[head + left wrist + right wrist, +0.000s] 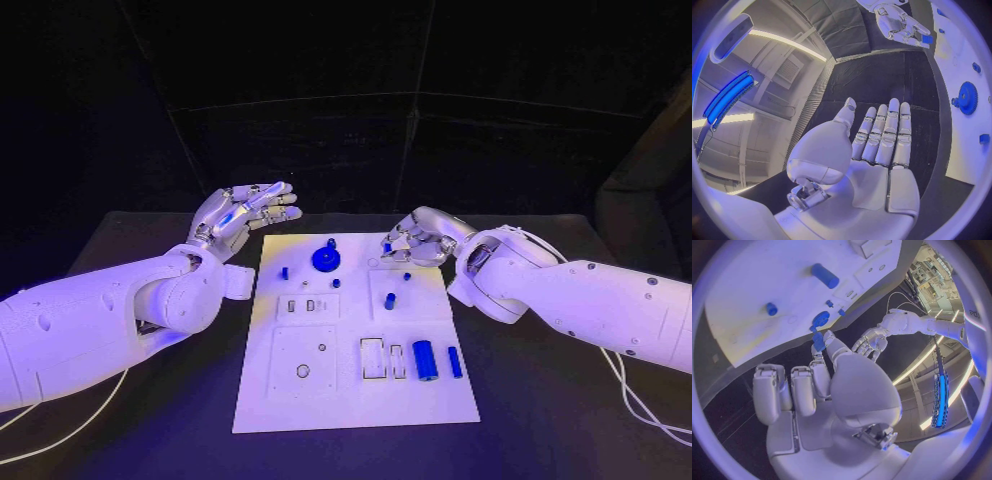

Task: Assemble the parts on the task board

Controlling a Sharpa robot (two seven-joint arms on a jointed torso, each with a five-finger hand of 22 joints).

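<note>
Mid-carry, by the look of it: a small blue piece (819, 340) pinched at the fingertips of the right hand (415, 240), above the far right corner of the board (353, 405). Not yet seated anywhere. Just visible at the curled fingers in the head view, but plain in both wrist views.

Short and blocky, that piece. In the right wrist view, long axis roughly in line with the fingers, free end aimed towards the board's face. Hard to say whether truly upright or somewhat tilted.

Left hand (248, 213) released, holding nothing, palm flat and fingers spread. Hovers over the table (555, 430) just beyond the board's far left corner, apart from every part.

Elsewhere on the board: gear (326, 258) standing near the far edge, between the two hands; large cylinder (426, 360) lying towards the near right corner, long axis running near edge to far edge, a slimmer one just beside it.

Next move, as a judgement: pick the matching socket, swing the piece over it, square its axis to the hole, lower without scraping the rim, then let go. Probably calls for a firm pinch throughout, so small a part being apt to twist between the fingertips. Which socket suits it, impossible to tell from here.
</note>
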